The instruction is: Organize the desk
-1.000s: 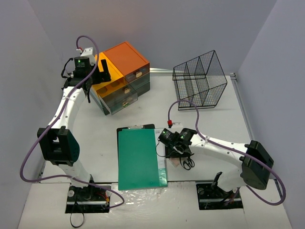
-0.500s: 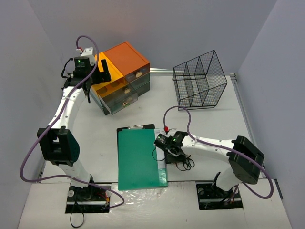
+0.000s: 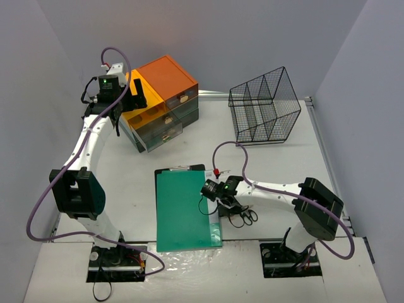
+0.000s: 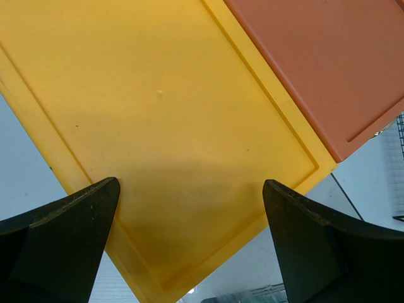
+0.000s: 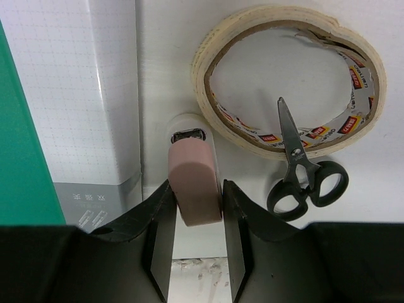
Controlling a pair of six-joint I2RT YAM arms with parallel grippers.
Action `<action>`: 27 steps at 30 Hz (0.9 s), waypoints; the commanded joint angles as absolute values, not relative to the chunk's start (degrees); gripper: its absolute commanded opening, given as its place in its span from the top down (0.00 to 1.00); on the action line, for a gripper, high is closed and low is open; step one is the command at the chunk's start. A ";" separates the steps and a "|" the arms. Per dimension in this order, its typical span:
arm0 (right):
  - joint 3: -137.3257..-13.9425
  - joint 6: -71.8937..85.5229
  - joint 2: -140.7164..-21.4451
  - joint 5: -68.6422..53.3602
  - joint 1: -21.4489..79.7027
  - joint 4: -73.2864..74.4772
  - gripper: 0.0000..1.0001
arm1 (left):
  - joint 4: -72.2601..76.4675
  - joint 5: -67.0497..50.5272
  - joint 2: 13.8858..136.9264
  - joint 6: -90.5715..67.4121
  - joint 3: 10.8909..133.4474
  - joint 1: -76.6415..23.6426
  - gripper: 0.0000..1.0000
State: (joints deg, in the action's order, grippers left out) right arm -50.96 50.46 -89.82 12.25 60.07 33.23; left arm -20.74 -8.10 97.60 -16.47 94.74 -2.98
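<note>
One view, right wrist, shows right hand (image 5: 196, 184) pinching pink eraser (image 5: 194, 192).

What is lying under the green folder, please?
A black clipboard shows past its far edge, a gridded white pad past its right edge; the rest under the folder is hidden.

Three plain pale grey walls: back wall (image 3: 252, 31) along the desk's (image 3: 139, 183) far edge, left wall (image 3: 25, 126) and right wall (image 3: 372, 95) at its sides. Soft, even light.
</note>
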 commanded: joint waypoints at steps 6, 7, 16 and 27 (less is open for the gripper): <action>-54.84 51.49 -87.35 13.70 61.08 34.24 1.00 | -30.85 -5.98 97.64 -16.96 94.13 -1.49 0.03; -56.06 51.31 -86.80 13.97 61.08 34.63 1.00 | -30.85 -5.98 97.65 -16.96 94.16 -1.53 0.03; -74.93 47.93 -86.13 17.34 60.68 41.30 1.00 | -30.94 -5.94 97.77 -16.93 94.42 -1.49 0.03; -101.83 41.08 -96.90 15.03 54.23 37.22 1.00 | -30.41 -6.06 98.44 -17.83 94.22 -1.57 0.03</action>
